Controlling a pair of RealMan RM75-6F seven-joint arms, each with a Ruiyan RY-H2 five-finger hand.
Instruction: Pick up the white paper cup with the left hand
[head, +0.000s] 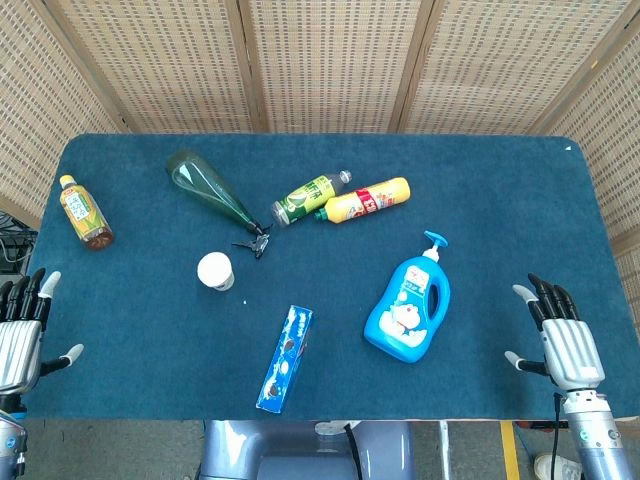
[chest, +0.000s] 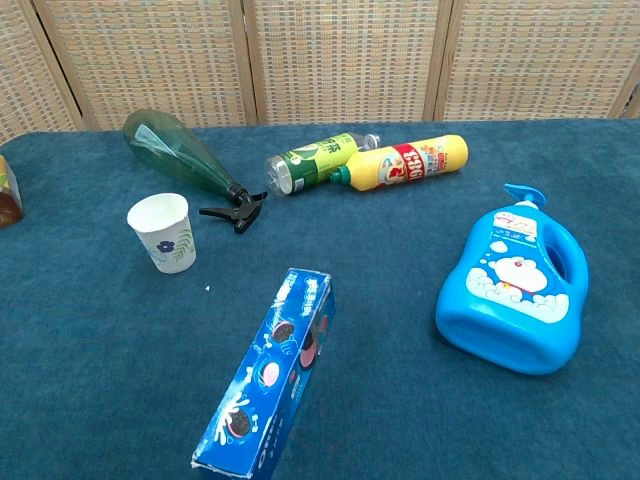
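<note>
The white paper cup (head: 215, 270) (chest: 163, 232) stands upright on the blue table, left of centre; it bears a small blue flower print. My left hand (head: 22, 325) hovers at the table's front left edge, fingers spread and holding nothing, well to the left of the cup. My right hand (head: 560, 335) is at the front right edge, fingers apart and empty too. Neither hand appears in the chest view.
A green spray bottle (head: 210, 190) lies just behind the cup. A green bottle (head: 310, 197) and a yellow bottle (head: 365, 201) lie mid-table. A tea bottle (head: 85, 212) lies at far left. A blue cookie box (head: 285, 358) and a blue detergent jug (head: 410, 305) lie nearer the front.
</note>
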